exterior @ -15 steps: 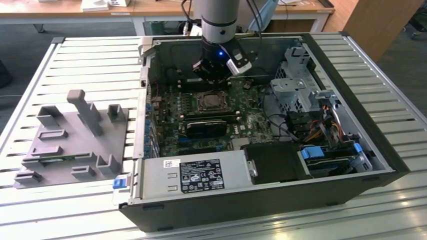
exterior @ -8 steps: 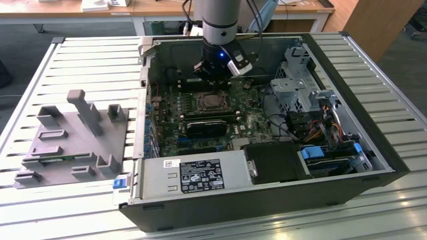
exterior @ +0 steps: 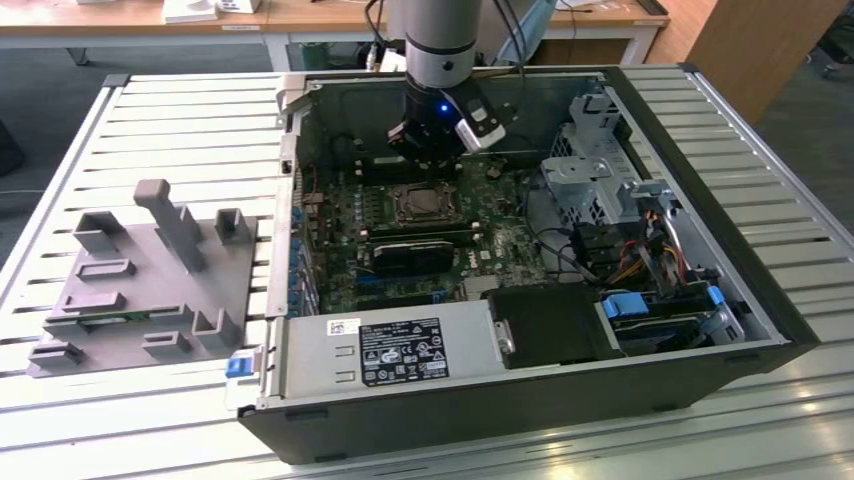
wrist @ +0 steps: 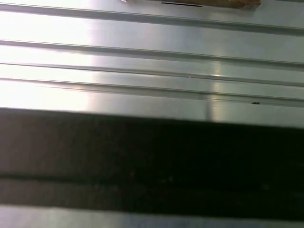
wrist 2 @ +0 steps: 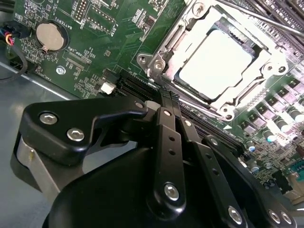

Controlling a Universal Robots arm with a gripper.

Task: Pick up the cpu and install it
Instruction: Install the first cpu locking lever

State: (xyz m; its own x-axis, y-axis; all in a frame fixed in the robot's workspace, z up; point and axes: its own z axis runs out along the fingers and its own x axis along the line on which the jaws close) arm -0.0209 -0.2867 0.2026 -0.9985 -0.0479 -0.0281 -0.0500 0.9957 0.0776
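Note:
The cpu (wrist 2: 213, 59) lies flat in the motherboard socket (wrist 2: 164, 50), its silver top showing inside the metal frame. In the exterior view the cpu (exterior: 419, 199) sits mid-board inside the open computer case (exterior: 694, 180). My gripper (exterior: 424, 158) hangs just behind the socket, above the board and apart from the chip. The second wrist view shows the gripper (wrist 2: 164, 97) as black linkage close beside the socket's corner, with nothing seen in it.
A grey fixture block (exterior: 147, 270) with upright posts stands on the slatted table (exterior: 187, 110) at the exterior view's left. Inside the case are a power supply (exterior: 387, 350), drive cage (exterior: 594, 160) and cable bundles (exterior: 627, 250). A coin battery (wrist 2: 50, 36) sits on the board.

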